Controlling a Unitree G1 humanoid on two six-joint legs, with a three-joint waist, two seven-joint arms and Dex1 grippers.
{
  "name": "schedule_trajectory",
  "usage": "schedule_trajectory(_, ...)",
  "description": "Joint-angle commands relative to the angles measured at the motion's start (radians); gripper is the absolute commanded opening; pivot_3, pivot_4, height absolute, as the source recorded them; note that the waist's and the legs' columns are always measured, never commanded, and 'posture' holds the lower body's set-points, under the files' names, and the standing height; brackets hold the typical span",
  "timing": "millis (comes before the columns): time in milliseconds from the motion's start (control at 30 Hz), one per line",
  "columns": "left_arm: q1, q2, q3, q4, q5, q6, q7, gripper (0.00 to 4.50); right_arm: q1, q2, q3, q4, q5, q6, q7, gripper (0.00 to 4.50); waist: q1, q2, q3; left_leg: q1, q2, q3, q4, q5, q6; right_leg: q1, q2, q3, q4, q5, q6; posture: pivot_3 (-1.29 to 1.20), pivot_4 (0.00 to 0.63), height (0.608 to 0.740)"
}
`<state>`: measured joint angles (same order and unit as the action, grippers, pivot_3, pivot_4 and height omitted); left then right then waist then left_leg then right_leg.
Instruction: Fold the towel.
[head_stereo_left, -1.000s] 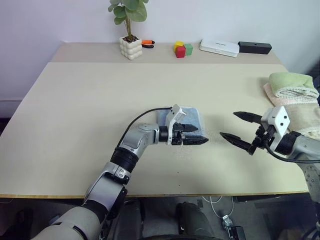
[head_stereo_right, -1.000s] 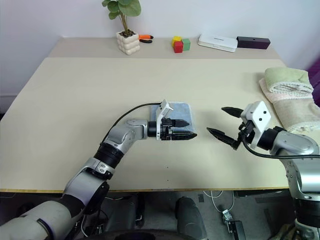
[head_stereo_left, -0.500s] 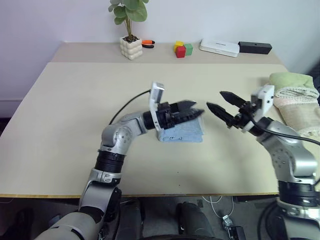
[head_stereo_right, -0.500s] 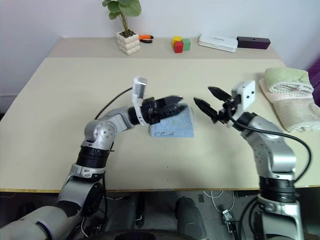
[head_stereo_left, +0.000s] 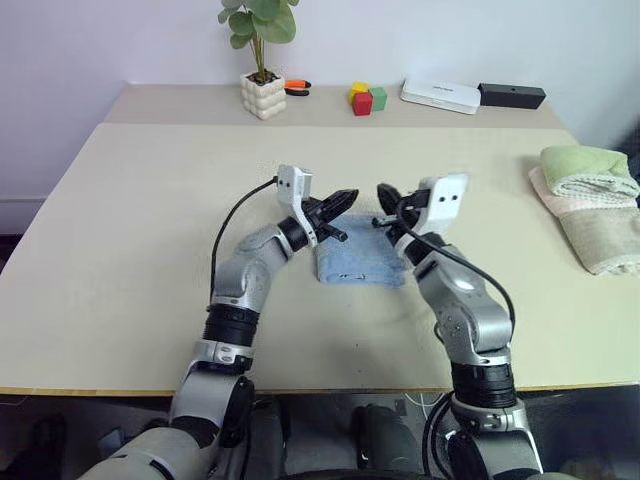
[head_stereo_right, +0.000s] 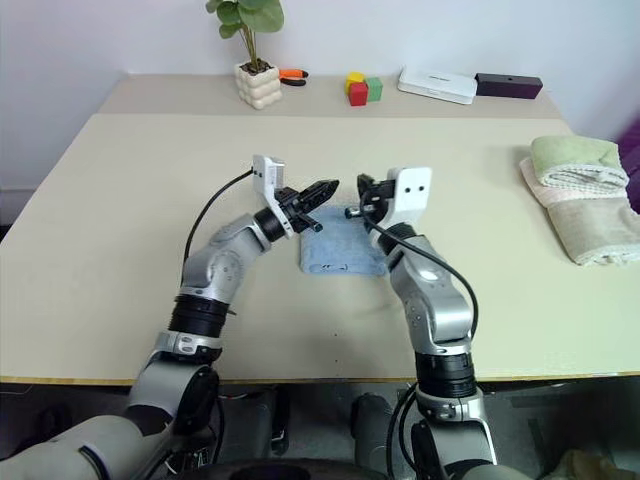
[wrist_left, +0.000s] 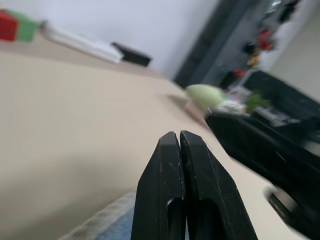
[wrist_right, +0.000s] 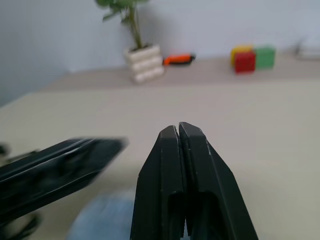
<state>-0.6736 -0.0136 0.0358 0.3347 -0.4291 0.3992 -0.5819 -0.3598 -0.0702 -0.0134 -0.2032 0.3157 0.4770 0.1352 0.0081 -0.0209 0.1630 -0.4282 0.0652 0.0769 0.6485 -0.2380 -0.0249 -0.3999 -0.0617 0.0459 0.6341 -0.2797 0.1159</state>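
The towel (head_stereo_left: 357, 263) lies folded into a small light blue rectangle in the middle of the table (head_stereo_left: 140, 220). My left gripper (head_stereo_left: 343, 197) hovers above its far left corner, shut and holding nothing. Just to the right, my right gripper (head_stereo_left: 386, 194) hangs over the far right corner, also shut and empty. The two sets of fingertips nearly face each other a short gap apart. In the left wrist view the black fingers (wrist_left: 170, 165) press together, with the towel's edge (wrist_left: 107, 225) below. The right wrist view has its fingers (wrist_right: 167, 165) closed too, with the left gripper (wrist_right: 55, 172) beside them.
A stack of folded green, pink and beige towels (head_stereo_left: 590, 200) sits at the table's right edge. Along the back shelf stand a potted plant (head_stereo_left: 262, 95), an orange tool (head_stereo_left: 296, 87), coloured blocks (head_stereo_left: 367, 99), a white box (head_stereo_left: 438, 95) and a black box (head_stereo_left: 511, 96).
Both grippers went from open to shut. The left one lifted off the towel and swung up and back; the right arm swept in from the right until the two hover close together.
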Motion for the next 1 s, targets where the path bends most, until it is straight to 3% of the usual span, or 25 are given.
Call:
schedule_trajectory(33,0.002,-0.009,-0.011,0.021,0.021,-0.021,0.015,0.05,0.001,0.014,0.003,0.039,-0.032,-0.003,-0.030,0.03,-0.003,0.000,0.000,0.000,0.000,0.000,0.000,0.000,0.000,0.000,0.000,0.000,0.000,0.000,0.000,0.00,0.150,0.735)
schedule_trajectory(300,0.019,0.018,-0.088,0.129,0.136,-0.070,0.011,0.05,0.029,0.007,-0.039,0.229,-0.106,-0.037,-0.091,0.03,-0.005,0.000,0.000,0.000,0.000,0.000,-0.001,0.000,0.000,-0.001,0.000,0.000,0.000,0.000,0.000,0.00,0.150,0.735)
schedule_trajectory(733,0.034,0.057,-0.063,0.141,0.139,-0.049,0.002,0.05,0.068,-0.039,-0.053,0.187,-0.166,-0.081,-0.113,0.03,-0.002,0.000,-0.001,0.001,0.000,0.000,0.000,0.000,0.000,0.001,0.000,0.000,0.000,0.000,0.000,0.00,0.150,0.735)
schedule_trajectory(867,0.017,0.054,0.005,0.102,0.060,-0.022,-0.016,0.00,0.057,-0.042,-0.055,0.161,-0.123,-0.086,-0.052,1.29,-0.005,0.000,-0.001,0.001,0.000,0.000,0.000,0.000,0.000,0.001,0.000,0.000,0.000,0.000,0.000,0.00,0.150,0.735)
schedule_trajectory(967,-0.005,0.051,0.033,0.019,0.000,0.032,-0.019,0.85,0.033,-0.047,-0.056,0.140,-0.119,-0.101,-0.029,2.74,-0.012,0.000,0.000,0.001,0.000,0.000,-0.001,0.000,0.000,0.000,0.000,0.000,0.000,0.000,0.000,0.00,0.150,0.735)
schedule_trajectory(1000,-0.021,0.049,0.049,-0.018,-0.031,0.053,-0.020,1.35,0.014,-0.059,-0.062,0.136,-0.125,-0.115,-0.023,3.27,-0.016,0.000,0.000,0.000,0.000,0.000,-0.001,0.000,0.000,0.000,0.000,0.000,0.000,0.000,0.000,0.00,0.150,0.735)
